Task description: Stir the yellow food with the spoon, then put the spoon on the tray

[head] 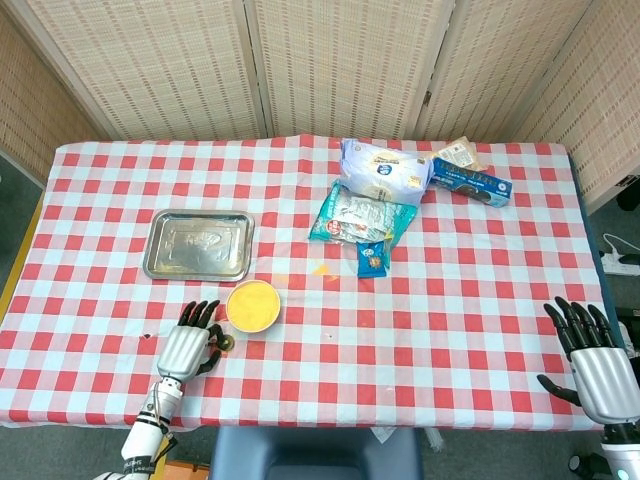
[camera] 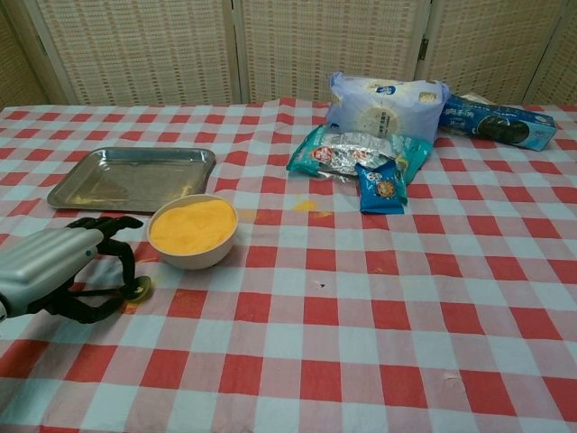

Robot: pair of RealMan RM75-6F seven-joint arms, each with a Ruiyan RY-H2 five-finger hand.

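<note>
A white bowl of yellow food (head: 252, 305) (camera: 192, 225) stands just in front of the steel tray (head: 160, 262) (camera: 90, 185). The spoon (head: 228, 344) (camera: 140, 290) lies low on the cloth left of the bowl; only its small round end and part of its thin dark handle show. My left hand (head: 186, 350) (camera: 45, 268) is over its handle, index finger and thumb curled at it, the other fingers stretched out, beside the bowl and apart from it. Near the table's front right corner my right hand (head: 595, 362) rests with its fingers spread, holding nothing; the chest view does not show it.
Snack packs lie at the back right: a white bag (head: 378, 172) (camera: 383, 106), a teal packet (head: 358, 218) (camera: 347, 153), a small blue pack (head: 372, 258) (camera: 380, 187) and a dark blue box (head: 472, 183) (camera: 500, 122). A yellow smear (head: 320, 268) marks the checked cloth.
</note>
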